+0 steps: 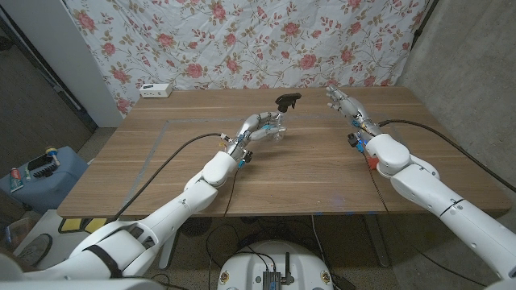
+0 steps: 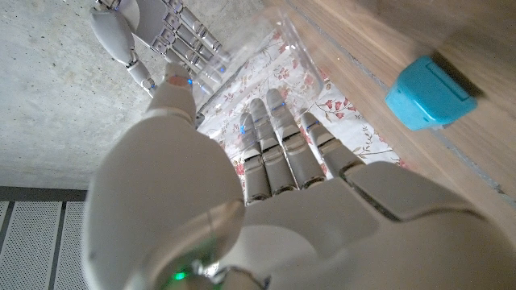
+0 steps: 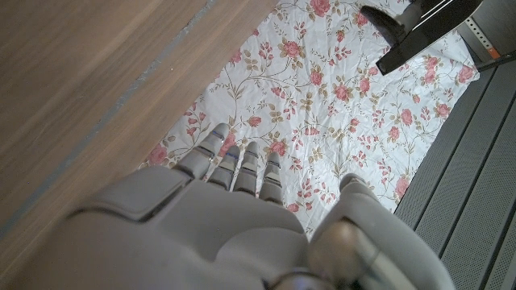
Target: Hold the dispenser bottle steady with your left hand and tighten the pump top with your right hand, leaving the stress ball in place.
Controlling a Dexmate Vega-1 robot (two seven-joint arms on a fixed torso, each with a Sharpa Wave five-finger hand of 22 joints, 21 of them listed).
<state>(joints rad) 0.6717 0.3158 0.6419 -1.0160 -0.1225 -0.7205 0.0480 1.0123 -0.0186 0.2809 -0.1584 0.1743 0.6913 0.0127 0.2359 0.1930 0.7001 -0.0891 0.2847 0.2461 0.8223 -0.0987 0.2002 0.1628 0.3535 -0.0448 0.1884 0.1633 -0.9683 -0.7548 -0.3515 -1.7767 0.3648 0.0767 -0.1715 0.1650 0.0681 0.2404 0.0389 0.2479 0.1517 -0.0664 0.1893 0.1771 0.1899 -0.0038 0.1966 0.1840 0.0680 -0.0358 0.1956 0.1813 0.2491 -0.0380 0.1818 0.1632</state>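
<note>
The dispenser bottle (image 1: 276, 130) is clear plastic and is held upright above the tabletop (image 1: 322, 177), a little toward twelve o'clock from the middle. Its black pump top (image 1: 287, 100) sits on the neck with the flat spout pointing toward three o'clock. The left hand (image 1: 260, 123) is wrapped around the body from nine o'clock, so much of the bottle is hidden. The stress ball is a small red shape (image 1: 372, 160) at three o'clock, mostly hidden under the right forearm.
</note>
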